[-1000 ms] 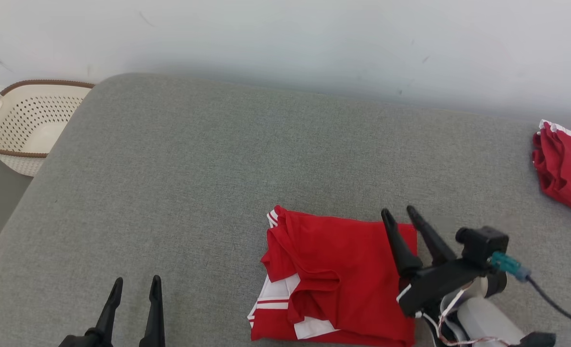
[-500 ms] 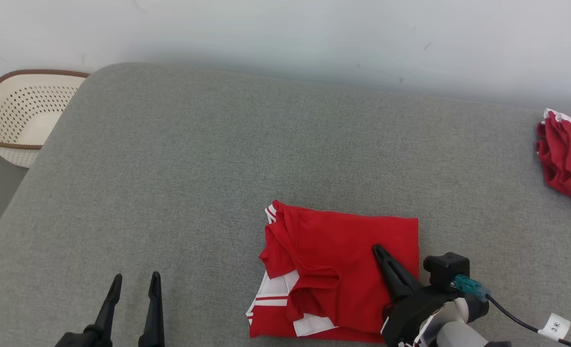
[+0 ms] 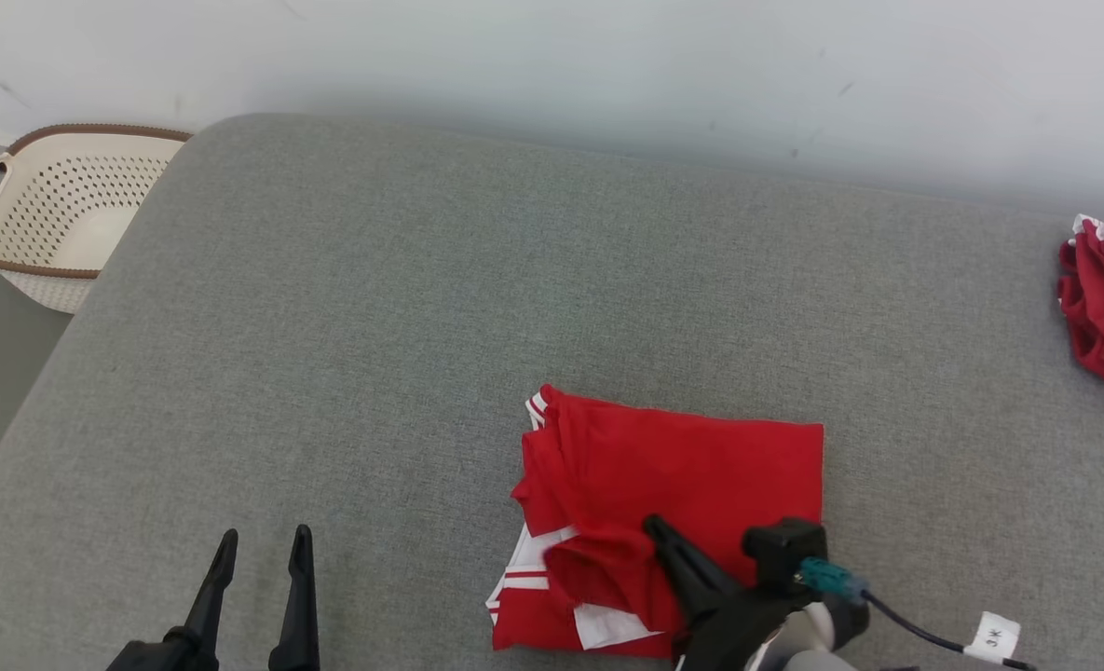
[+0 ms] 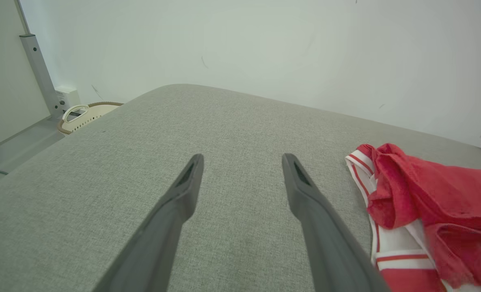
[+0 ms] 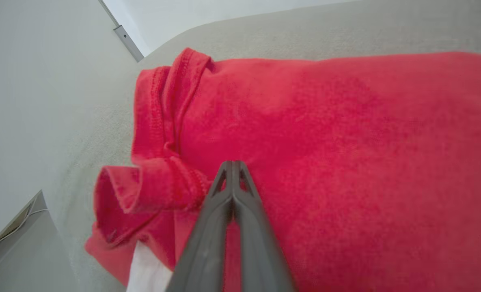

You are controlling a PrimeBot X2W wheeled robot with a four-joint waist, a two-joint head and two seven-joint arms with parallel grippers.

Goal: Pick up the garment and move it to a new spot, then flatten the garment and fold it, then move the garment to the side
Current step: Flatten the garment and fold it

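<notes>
Entry: red garment (image 3: 691,475) lay directly under my right claw (image 5: 233,163), fingers pressed together, holding nothing visible; left claw (image 3: 264,538), spread wide, well apart.

High head, low wrists, shared garment (image 3: 701,466)

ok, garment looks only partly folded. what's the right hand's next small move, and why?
Probably open the right hand and pinch the rumpled sleeve, to straighten it. It is shut, resting on the top layer beside the rolled sleeve, apparently gripping nothing, and the fold looks unfinished.
</notes>
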